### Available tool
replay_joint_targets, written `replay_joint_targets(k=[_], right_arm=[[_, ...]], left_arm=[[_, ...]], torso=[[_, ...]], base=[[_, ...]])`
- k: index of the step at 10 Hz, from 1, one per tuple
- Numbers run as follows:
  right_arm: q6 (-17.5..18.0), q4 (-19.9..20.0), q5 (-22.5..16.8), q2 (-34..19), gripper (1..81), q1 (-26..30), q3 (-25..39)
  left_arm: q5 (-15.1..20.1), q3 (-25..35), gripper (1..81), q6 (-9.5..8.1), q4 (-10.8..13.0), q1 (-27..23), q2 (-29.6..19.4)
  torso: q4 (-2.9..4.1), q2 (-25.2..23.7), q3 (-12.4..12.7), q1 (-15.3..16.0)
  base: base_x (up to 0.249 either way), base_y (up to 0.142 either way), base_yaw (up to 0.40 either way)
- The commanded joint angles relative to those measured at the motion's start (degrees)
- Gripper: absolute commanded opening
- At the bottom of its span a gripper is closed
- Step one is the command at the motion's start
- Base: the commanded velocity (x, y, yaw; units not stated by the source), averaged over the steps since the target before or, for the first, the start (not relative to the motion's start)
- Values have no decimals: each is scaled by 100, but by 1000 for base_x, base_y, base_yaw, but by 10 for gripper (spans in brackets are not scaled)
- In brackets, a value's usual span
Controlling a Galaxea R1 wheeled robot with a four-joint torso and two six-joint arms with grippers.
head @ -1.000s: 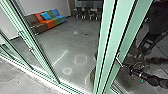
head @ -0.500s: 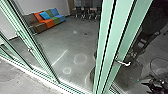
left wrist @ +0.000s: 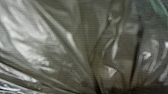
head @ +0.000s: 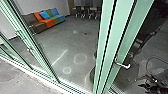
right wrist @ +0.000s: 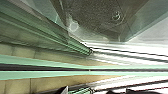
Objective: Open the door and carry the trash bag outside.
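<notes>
The right gripper (head: 147, 83) is apart from the door handle (head: 123, 65), lower and to its right as the head view has it; whether its jaws are together or apart, I cannot tell; a thin cable (head: 156, 58) curves to the right of the handle as well. The trash bag (left wrist: 62, 47) is close before the left wrist camera, its shiny plastic drawn into creases and folds; whether the left gripper's jaws are clamped on it, I cannot tell, nor where it sits relative to the handle. The handle juts from a pale green door frame (head: 130, 32); to the handle's left, through the glass, spreads a grey floor (head: 75, 45) with pale rings on it; farther left and beyond stands a sofa (head: 48, 23) in brown, orange, green and blue, a blue cushion (head: 45, 15) leaning on it; beyond the handle, right of the sofa, are dark chairs (head: 86, 10).
</notes>
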Motion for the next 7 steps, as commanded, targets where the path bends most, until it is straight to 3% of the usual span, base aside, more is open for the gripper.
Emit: replay_joint_targets(k=[1, 4, 7], right_arm=[[379, -969, -803, -738, 811, 2094, 122], [379, -1250, -1364, -843, 811, 2878, 684], [379, -1408, -1690, -948, 811, 3248, 1052]], left_arm=[[486, -5, 10, 28, 41, -41, -16], [486, -5, 10, 46, 41, -41, 11], [486, -5, 10, 46, 41, -33, 11]], torso=[[0, 0, 0, 0], [0, 2, -6, -2], [0, 2, -9, -4]], base=[[0, 0, 0], [0, 0, 0], [0, 0, 0]])
